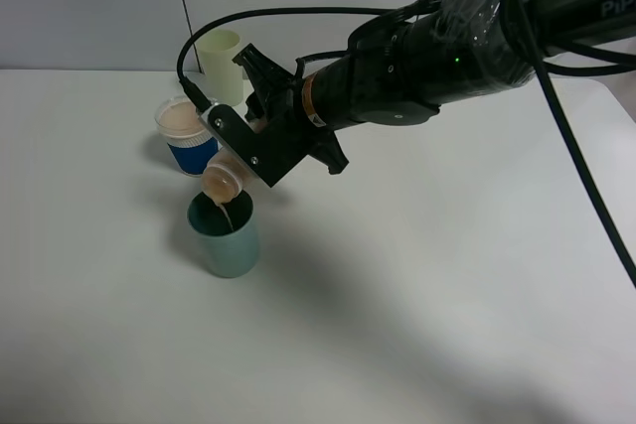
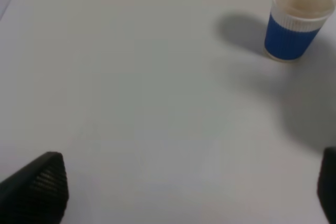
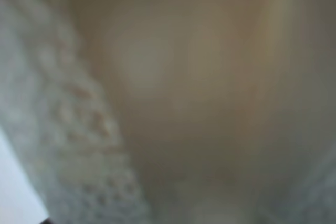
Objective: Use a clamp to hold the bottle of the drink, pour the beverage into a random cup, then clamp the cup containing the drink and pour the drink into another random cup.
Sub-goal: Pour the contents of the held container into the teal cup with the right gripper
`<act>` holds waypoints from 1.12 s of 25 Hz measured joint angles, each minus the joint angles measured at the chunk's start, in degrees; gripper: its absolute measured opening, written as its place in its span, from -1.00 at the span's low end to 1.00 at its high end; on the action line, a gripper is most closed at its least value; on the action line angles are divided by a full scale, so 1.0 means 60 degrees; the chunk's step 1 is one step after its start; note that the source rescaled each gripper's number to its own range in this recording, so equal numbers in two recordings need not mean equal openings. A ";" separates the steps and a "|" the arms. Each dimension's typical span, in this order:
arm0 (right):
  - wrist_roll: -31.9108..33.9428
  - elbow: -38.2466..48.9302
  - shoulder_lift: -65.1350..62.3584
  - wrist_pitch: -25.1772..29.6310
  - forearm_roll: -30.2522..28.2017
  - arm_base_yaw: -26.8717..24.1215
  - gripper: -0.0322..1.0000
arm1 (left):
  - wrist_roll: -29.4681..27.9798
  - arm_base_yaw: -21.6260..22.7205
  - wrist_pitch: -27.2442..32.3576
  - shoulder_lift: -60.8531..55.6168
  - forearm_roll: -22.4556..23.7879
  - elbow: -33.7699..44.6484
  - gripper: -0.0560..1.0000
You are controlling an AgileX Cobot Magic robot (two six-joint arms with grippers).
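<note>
Teal cup (image 1: 229,245) stands upright on white table (image 1: 447,295), nearest the high camera. Thin stream of beverage (image 1: 230,213) drops into it from the bottle (image 1: 223,179). Bottle is tipped downward, mouth just above the cup's rim and not touching it. Right gripper (image 1: 248,146) has reached across to the left side. Its jaws are closed tight, with the open end of the bottle showing below them. Right wrist view is all beige and grey blur, so nothing readable there.

Just behind the gripper is blue paper cup (image 1: 189,151), upright, beige inside; can't tell if that is liquid. Farthest back, near the wall, is pale yellow-green tumbler (image 1: 221,62), upright and partly hidden by the gripper.

Left gripper (image 2: 181,187): black ribbed fingertips (image 2: 42,187) spread wide over bare table, holding nothing. Blue paper cup (image 2: 291,35) is well apart from them, farther off.
</note>
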 joint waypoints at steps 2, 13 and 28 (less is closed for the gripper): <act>0.0000 0.0000 0.0000 0.0000 -0.0026 0.0000 -0.93 | 0.0000 0.0000 0.0000 0.0000 0.0000 0.0000 0.70; 0.0000 0.0000 0.0000 0.0167 -0.0249 0.0000 -0.93 | 0.0000 0.0000 0.0000 0.0000 0.0000 0.0000 0.70; 0.0031 -0.1000 -0.0049 0.0901 -0.0249 0.0000 -0.94 | 0.0000 0.0000 0.0000 0.0000 0.0000 0.0000 0.70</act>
